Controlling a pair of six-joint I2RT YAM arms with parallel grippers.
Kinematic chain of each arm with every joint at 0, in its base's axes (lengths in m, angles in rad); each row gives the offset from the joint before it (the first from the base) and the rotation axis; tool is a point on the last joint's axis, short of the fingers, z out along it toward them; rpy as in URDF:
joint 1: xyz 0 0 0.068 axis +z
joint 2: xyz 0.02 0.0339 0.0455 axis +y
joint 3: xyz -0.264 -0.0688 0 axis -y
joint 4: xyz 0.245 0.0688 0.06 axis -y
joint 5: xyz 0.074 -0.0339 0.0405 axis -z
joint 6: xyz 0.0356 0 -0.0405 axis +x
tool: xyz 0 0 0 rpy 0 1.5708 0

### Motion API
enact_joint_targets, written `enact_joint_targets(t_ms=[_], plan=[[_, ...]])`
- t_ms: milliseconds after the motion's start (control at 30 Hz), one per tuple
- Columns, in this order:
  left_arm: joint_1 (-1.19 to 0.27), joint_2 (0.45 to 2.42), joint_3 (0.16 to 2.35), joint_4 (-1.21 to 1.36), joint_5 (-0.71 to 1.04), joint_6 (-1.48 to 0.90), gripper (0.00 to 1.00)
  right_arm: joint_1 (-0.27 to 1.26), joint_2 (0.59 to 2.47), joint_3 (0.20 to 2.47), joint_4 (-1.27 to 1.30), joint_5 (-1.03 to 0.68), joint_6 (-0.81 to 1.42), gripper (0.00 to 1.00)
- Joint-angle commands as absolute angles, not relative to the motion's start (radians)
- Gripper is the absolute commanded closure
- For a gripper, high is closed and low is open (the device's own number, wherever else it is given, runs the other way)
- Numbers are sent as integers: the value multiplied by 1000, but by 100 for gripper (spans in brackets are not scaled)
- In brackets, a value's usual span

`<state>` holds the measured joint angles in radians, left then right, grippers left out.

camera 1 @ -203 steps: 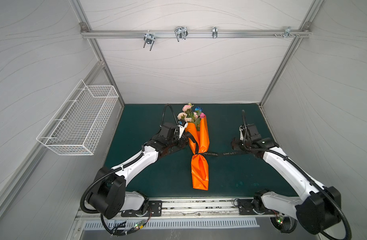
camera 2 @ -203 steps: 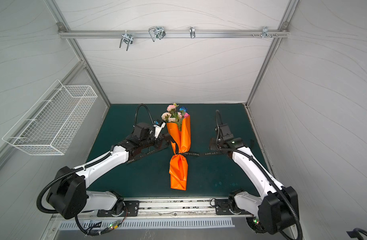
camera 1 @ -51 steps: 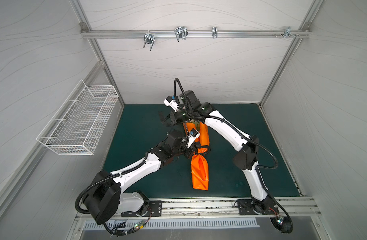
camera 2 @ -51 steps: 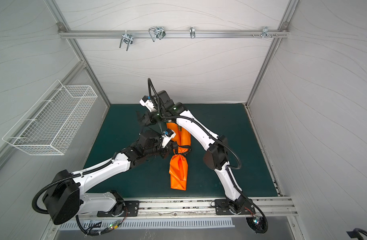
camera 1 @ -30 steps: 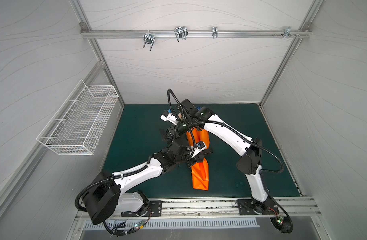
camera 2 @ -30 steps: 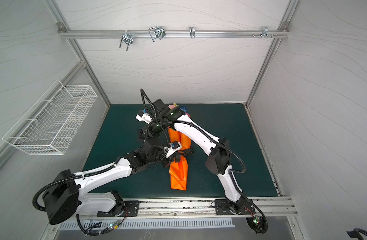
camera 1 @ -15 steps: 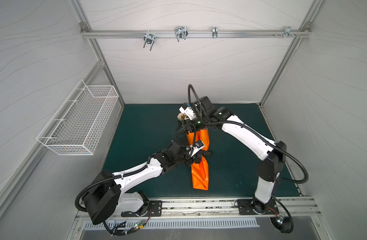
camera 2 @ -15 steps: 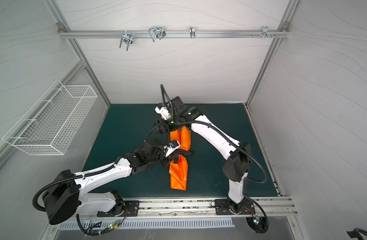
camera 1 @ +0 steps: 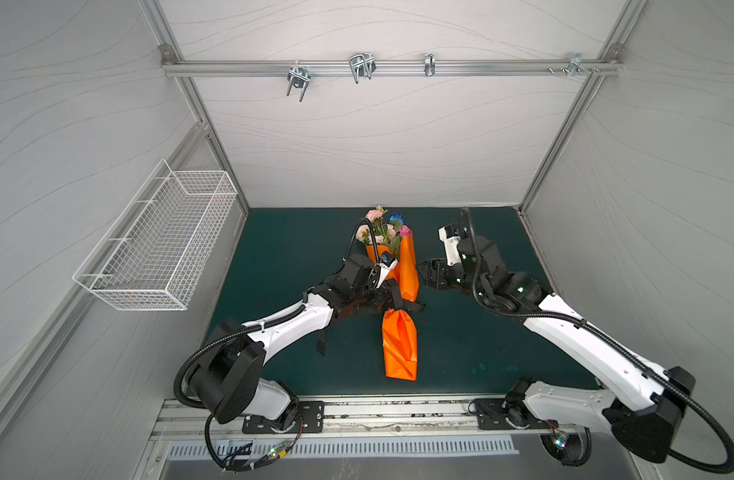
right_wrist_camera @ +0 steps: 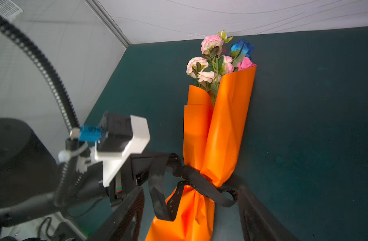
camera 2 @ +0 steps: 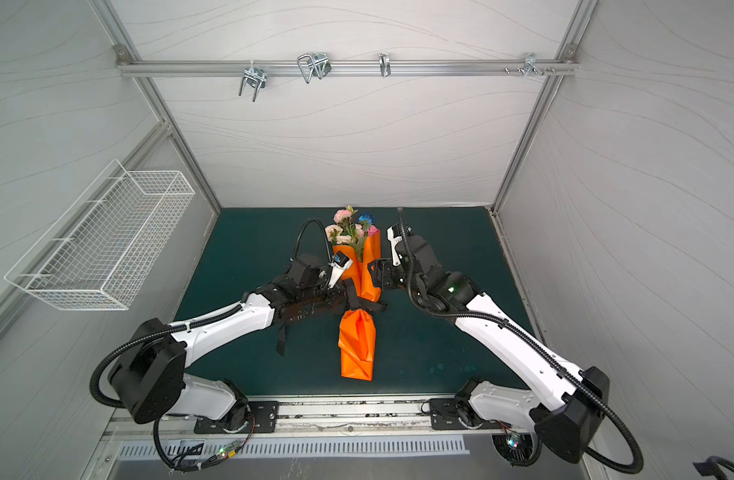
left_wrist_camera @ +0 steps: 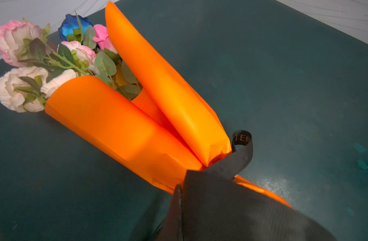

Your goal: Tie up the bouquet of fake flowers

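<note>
The right pincer (camera 1: 424,272) has swung clear, wide open and empty. The left pincer (camera 2: 344,297) stays clamped on the ribbon (right_wrist_camera: 199,183), bouquet (camera 1: 384,232) knot unfinished.

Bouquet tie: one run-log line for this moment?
left gripper: shut on ribbon | right gripper: open, beside orange wrap | ribbon: around bouquet waist, loose loop
</note>
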<state>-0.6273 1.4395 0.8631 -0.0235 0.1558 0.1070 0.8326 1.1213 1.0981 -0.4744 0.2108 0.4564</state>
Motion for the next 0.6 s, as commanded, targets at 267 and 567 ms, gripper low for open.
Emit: enact_joint_targets(t_ms=[267, 567], plan=[[-502, 1538, 1010, -117, 283, -67, 100, 1388, 1351, 1061, -336, 630, 358, 31], [-413, 1603, 1095, -231, 413, -115, 100, 1425, 1778, 1235, -187, 513, 265, 26]])
